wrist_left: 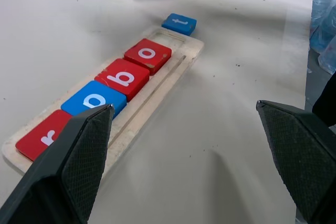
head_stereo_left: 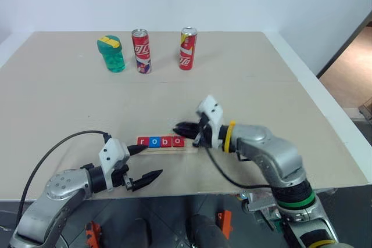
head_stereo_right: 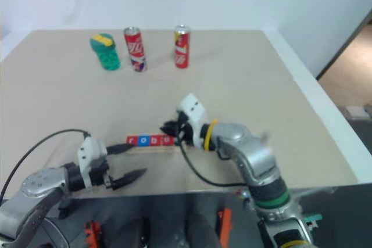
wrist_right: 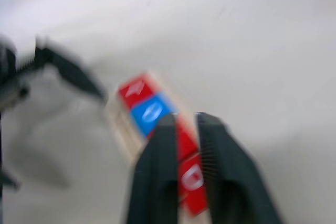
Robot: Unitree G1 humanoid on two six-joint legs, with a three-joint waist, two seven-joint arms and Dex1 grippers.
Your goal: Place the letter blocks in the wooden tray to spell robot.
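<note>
four letter blocks [wrist_left: 113,80], r, o, b, o, sit in the one wooden tray [wrist_left: 173,74], a fifth blue block [wrist_left: 179,23] touching its end; left gripper [head_stereo_left: 143,162] gapes wide, right gripper [wrist_right: 184,129] slightly parted, empty.

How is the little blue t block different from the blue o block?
The blue o block sits in the wooden tray, second in the row; the blue t block lies on the table just past the tray's end. The o block has red neighbours either side; the t block stands alone. Both are blue with white letters.
</note>
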